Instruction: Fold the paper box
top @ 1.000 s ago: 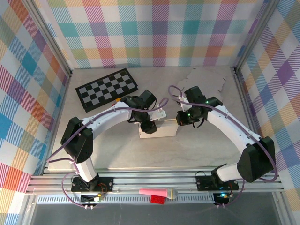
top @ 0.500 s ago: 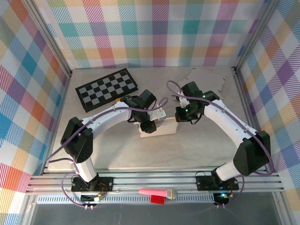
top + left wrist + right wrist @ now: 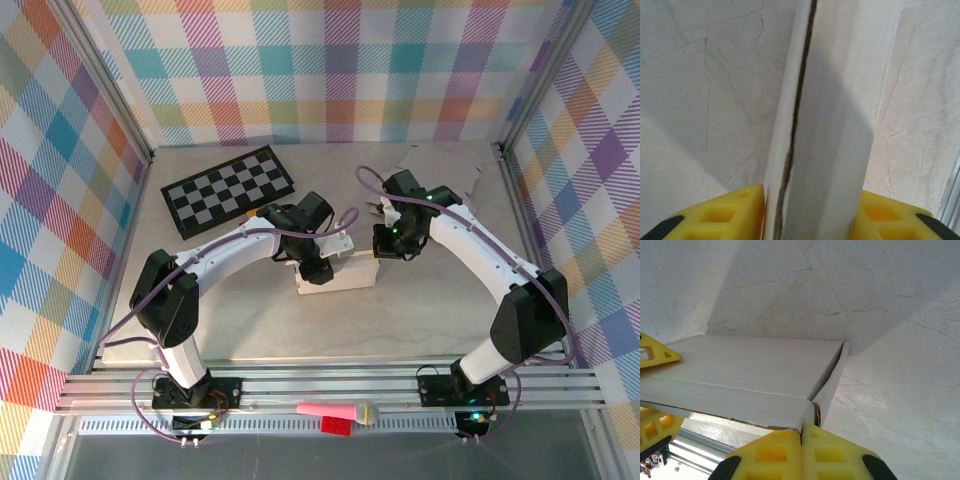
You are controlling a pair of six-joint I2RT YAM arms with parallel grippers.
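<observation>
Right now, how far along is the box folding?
Done: the paper box stands as a shape with raised walls. In hand: the left gripper has its jaws around the box's whole thickness, and the right gripper pinches the right-end corner. Remaining: that corner's seam gapes, so the end flap looks untucked.

R hand [image 3: 379, 247] now farther back

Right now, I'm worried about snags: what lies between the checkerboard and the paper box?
Top view: the left arm's wrist crosses that stretch above the table, ending at the paper box.
</observation>
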